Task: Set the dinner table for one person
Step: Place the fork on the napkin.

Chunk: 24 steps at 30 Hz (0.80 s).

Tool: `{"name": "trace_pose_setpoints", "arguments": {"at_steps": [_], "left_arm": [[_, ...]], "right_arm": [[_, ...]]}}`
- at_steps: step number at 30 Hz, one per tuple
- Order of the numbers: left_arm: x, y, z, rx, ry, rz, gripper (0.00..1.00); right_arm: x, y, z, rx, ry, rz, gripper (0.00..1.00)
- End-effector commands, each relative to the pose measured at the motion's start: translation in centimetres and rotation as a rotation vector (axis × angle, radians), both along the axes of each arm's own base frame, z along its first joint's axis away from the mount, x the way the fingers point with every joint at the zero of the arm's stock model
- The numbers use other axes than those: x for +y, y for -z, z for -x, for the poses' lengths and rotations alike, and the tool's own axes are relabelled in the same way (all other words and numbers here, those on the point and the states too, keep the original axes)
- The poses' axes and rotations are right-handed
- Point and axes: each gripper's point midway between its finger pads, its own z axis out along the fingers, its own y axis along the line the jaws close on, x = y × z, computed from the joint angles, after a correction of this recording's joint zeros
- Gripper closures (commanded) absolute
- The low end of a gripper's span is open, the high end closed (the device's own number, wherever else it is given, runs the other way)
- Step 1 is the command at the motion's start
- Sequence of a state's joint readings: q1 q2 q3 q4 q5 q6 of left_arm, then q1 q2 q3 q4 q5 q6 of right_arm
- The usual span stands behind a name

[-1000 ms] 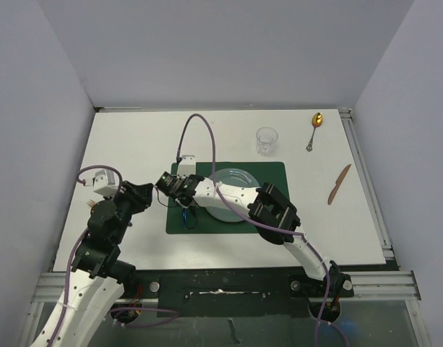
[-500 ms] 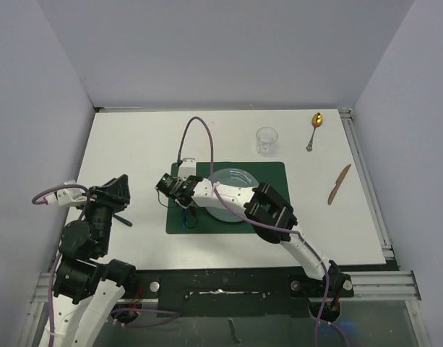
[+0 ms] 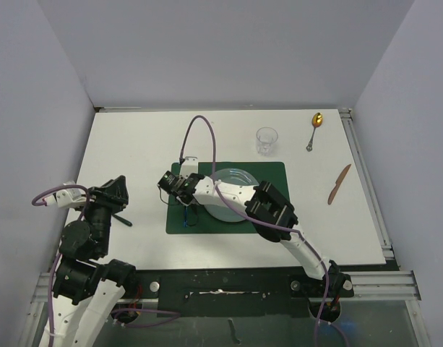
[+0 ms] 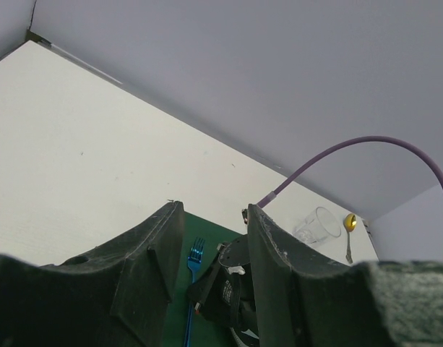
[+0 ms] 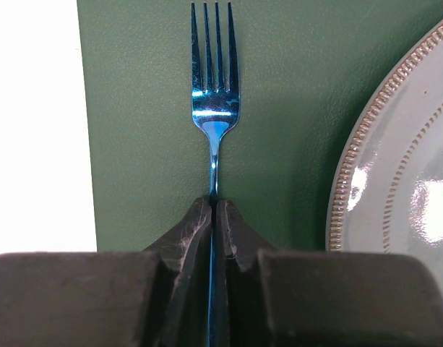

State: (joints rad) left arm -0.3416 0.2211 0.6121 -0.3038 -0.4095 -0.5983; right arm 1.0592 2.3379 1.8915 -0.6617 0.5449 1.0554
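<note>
One blue fork [image 5: 214,94] pinched in right fingers [image 5: 194,231]; lying on green placemat [image 5: 134,108]

I see bare white dinner table [image 3: 134,144] across the far left, with wide room to reach through. My right arm [image 3: 275,210] lies over the green placemat [image 3: 273,172], barring the near way to the plate [image 3: 232,178]. Beyond it and rightward, a glass [image 3: 267,140], gold spoon [image 3: 314,130] and brown knife [image 3: 339,184] sit well apart, with gaps between
</note>
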Motion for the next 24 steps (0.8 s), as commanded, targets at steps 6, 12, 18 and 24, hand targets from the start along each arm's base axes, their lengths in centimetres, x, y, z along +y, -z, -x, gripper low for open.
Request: {"name": "trace_pose_setpoints", "arguments": {"at_steps": [6, 12, 18, 24], "left_arm": [[-0.1, -1.2, 0.0, -0.036, 0.004, 0.006, 0.62], [-0.4, -1.0, -0.3, -0.030, 0.016, 0.009, 0.62], [-0.4, -0.8, -0.3, -0.029, 0.016, 0.012, 0.62], [-0.8, -0.3, -0.7, -0.020, 0.028, 0.015, 0.62]], "right_arm": [[-0.8, -0.6, -1.2, -0.005, 0.000, 0.006, 1.00], [-1.5, -1.1, -1.4, -0.007, -0.005, 0.019, 1.00], [-1.9, -0.9, -1.2, 0.014, -0.008, 0.031, 1.00], [-2.3, -2.1, -1.2, 0.004, -0.007, 0.033, 1.00]]}}
